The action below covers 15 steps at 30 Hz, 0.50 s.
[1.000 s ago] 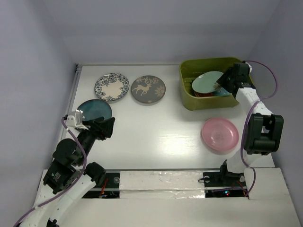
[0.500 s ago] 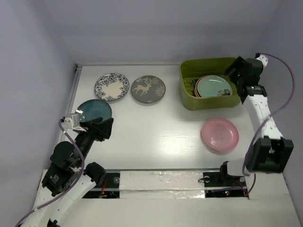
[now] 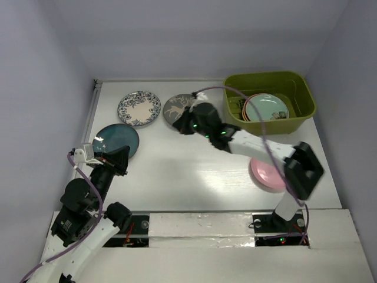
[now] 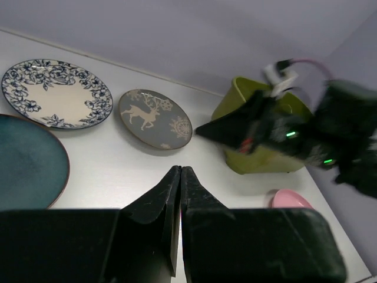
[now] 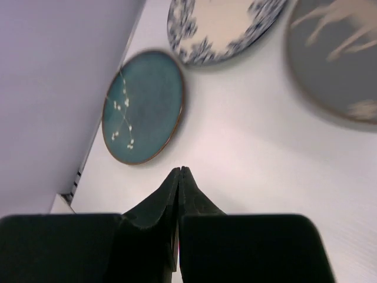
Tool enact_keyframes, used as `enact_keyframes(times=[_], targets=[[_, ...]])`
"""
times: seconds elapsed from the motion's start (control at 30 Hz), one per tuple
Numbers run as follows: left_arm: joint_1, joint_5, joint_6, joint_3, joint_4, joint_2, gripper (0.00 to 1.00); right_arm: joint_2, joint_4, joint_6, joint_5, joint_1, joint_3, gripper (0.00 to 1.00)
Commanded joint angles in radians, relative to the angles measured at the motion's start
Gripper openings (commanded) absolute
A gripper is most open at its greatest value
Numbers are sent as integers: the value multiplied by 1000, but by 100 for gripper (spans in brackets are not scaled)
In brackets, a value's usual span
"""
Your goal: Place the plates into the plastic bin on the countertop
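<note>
Both grippers are shut on nothing. My right gripper (image 3: 181,128) (image 5: 179,168) hovers over the near edge of the grey deer plate (image 3: 175,105) (image 5: 336,53), pointing toward the dark teal plate (image 3: 116,137) (image 5: 141,106). My left gripper (image 3: 119,158) (image 4: 180,168) hangs high just near of the teal plate. The blue-white floral plate (image 3: 139,108) (image 4: 56,93) lies beside the deer plate (image 4: 155,118). In the olive plastic bin (image 3: 271,78) (image 4: 235,97) a mint green plate (image 3: 266,107) rests on others, whose orange and red rims show. The right arm partly covers the pink plate (image 3: 265,175).
The white countertop (image 3: 194,171) is walled by lilac panels on the left, back and right. The right arm's forearm (image 3: 253,144) stretches across the middle from its base (image 3: 288,218). The bin stands in the back right corner.
The right arm left the bin, where the mint plate now lies flat, and swung left across the table to the deer plate, its jaws closing. The left jaws also closed.
</note>
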Motion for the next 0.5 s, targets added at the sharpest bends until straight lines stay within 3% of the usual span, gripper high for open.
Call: enact_keyframes(times=[0.0,0.07,0.1,0.13,0.2,0.47], targets=[[-1,-42,-8,12,12,-6,0,210,125,112,-9,96,150,1],[-1,-44,-10,13,10,0,0,301,153,197,-9,123,200,12],[-1,-45,-10,15,7,1,0,344,177,220,-9,143,248,39],[-1,-44,-10,15,6,6,0,419,182,264,2,143,268,54],[-1,-41,-10,15,9,4,0,492,200,298,-25,156,335,73],[-1,-33,-14,10,12,-5,11,780,210,416,-116,165,547,72]])
